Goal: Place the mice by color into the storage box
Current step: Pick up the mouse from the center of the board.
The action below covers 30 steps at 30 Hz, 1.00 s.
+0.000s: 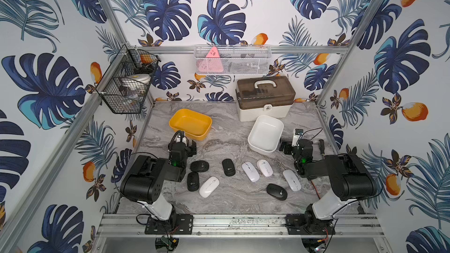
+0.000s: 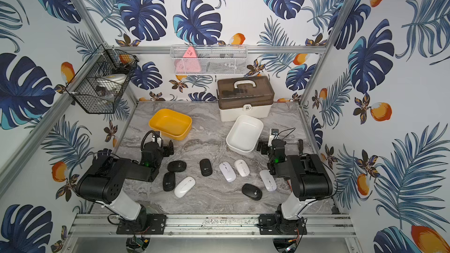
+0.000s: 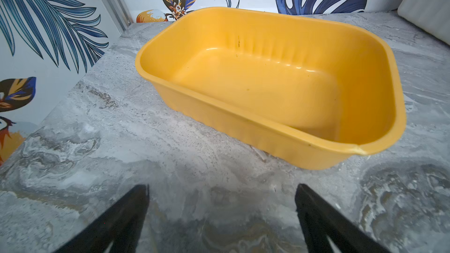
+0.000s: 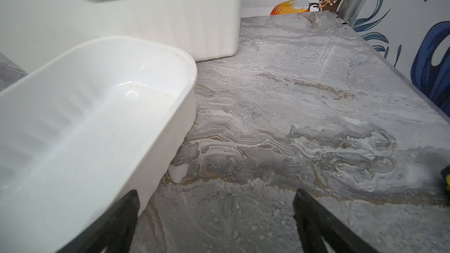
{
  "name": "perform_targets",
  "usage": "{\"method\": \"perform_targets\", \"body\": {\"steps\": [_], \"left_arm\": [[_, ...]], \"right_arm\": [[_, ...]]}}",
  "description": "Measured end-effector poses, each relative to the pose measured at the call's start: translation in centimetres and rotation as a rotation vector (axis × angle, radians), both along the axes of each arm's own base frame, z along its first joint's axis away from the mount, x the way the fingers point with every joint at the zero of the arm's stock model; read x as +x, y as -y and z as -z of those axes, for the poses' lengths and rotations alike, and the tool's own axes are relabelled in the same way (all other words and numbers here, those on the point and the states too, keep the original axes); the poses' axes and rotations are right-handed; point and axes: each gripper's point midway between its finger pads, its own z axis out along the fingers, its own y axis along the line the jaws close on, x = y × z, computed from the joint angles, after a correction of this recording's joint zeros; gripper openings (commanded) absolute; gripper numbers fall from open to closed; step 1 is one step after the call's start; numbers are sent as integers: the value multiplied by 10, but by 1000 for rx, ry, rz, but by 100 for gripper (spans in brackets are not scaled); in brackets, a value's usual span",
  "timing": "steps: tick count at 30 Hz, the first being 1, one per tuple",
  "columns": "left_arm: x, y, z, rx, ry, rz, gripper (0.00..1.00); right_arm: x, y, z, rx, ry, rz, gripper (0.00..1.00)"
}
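Several mice lie on the marble table near its front. The black ones [image 1: 199,166] [image 1: 193,181] [image 1: 228,167] [image 1: 276,191] are mixed with the white ones [image 1: 209,186] [image 1: 250,171] [image 1: 265,167] [image 1: 291,180]. Behind them are two open storage boxes with nothing in them, a yellow one [image 1: 177,115] [image 3: 267,139] and a white one [image 1: 255,142] [image 4: 121,42]. My left gripper [image 1: 182,147] [image 3: 221,186] is open over bare table just in front of the yellow box. My right gripper [image 1: 293,146] [image 4: 216,193] is open beside the white box's right corner. Neither holds anything.
A lidded case [image 1: 265,98] with a handle stands at the back, right behind the white box. A black wire basket [image 1: 124,86] and a white mesh basket [image 1: 231,59] hang on the frame. A small dark tool [image 1: 321,146] lies by the table's right edge.
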Motion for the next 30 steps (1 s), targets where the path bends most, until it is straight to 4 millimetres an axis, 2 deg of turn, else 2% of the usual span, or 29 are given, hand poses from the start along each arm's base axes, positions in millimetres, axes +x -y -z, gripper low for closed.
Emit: {"method": "perform_targets", "body": {"steps": [19,21,22,23,24,27,28,30], "left_arm": [[0,0,0,0,0,0,99],[0,0,-2,0,-1,0,99],[3,1,-6,2,-22,2,99],[8,3,-16,3,-29,4,99],[22,4,-40,-8,-17,-1,99],[67,8,-122,-87,25,-46,99],[76,13,-151,-127,31,-62,99],[77,38,-181,-206,4,-41,99]], "right_arm": [[0,0,0,0,0,0,100],[-1,0,-6,-1,1,2,100],[-1,3,-16,-6,-3,16,100],[3,5,-34,0,7,35,100],[11,9,-63,19,36,67,100],[35,7,-158,91,119,90,100],[38,-1,-178,120,108,69,100],[31,-25,-189,170,14,1,100]]}}
